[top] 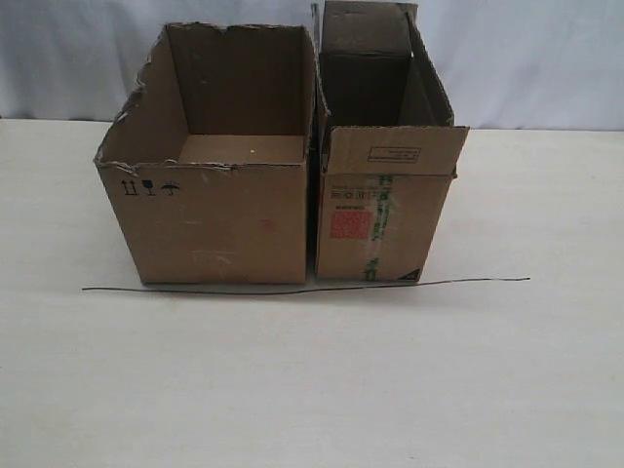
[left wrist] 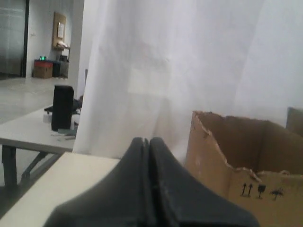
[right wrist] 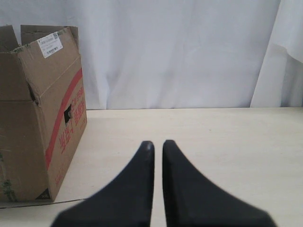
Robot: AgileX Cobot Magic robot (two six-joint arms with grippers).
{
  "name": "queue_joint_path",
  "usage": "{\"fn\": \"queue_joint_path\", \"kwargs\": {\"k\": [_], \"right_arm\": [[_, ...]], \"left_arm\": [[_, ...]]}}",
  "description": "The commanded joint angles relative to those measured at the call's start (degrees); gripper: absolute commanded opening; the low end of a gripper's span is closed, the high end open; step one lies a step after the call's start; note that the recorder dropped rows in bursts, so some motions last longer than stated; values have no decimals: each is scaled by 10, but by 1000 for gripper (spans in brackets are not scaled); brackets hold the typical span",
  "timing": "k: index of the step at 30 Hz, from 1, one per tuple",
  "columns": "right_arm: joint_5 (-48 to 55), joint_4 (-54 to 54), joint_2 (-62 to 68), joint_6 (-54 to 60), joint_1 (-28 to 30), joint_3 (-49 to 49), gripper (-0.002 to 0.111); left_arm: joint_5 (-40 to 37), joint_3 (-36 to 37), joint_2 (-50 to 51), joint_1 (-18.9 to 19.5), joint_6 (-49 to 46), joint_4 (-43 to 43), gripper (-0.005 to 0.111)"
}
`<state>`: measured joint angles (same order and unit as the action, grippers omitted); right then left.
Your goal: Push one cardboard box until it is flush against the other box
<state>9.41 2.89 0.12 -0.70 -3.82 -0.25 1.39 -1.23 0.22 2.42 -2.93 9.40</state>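
The wide cardboard box (top: 219, 224) with torn top edges and black handling symbols stands at the centre left of the table. Right beside it is the other box (top: 380, 214), narrower, with red print and green-striped tape. Only a thin dark seam shows between them, and I cannot tell if they touch. Neither gripper appears in the exterior view. My left gripper (left wrist: 148, 140) is shut and empty, with the torn box (left wrist: 246, 161) off to one side of it. My right gripper (right wrist: 158, 143) hovers over bare table with a narrow gap between its fingers, apart from the red-printed box (right wrist: 42, 118).
A thin black wire (top: 302, 288) lies on the white table (top: 312, 390) along the front of both boxes. A white curtain (top: 526, 58) hangs behind them. In the left wrist view, a second table with a black object (left wrist: 62, 106) stands beyond the curtain's edge.
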Motion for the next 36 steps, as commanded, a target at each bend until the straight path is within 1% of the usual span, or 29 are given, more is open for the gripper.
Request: {"fn": "queue_joint_path", "kwargs": {"k": [1, 3, 5, 7, 9, 11, 16, 22, 36], "right_arm": [[-3, 6, -1, -1, 3, 2, 5], [-3, 6, -1, -1, 3, 2, 5], [-3, 6, -1, -1, 3, 2, 5], [-3, 6, -1, -1, 3, 2, 5], [-3, 6, -1, -1, 3, 2, 5], [-3, 6, -1, -1, 3, 2, 5], [-3, 6, -1, -1, 3, 2, 5], [-3, 6, -1, -1, 3, 2, 5], [-3, 6, -1, -1, 3, 2, 5]], "left_arm": [[7, 12, -1, -4, 61, -66, 0], [11, 12, -1, -4, 62, -97, 0], [9, 12, -1, -4, 65, -104, 0], [6, 12, -1, -4, 88, -111, 0], [-4, 12, -1, -4, 128, -149, 0], [-14, 12, -1, -4, 143, -174, 0], [-22, 12, -1, -4, 143, -174, 0], [-6, 12, -1, -4, 142, -174, 0], [-6, 12, -1, -4, 142, -177, 0]]}}
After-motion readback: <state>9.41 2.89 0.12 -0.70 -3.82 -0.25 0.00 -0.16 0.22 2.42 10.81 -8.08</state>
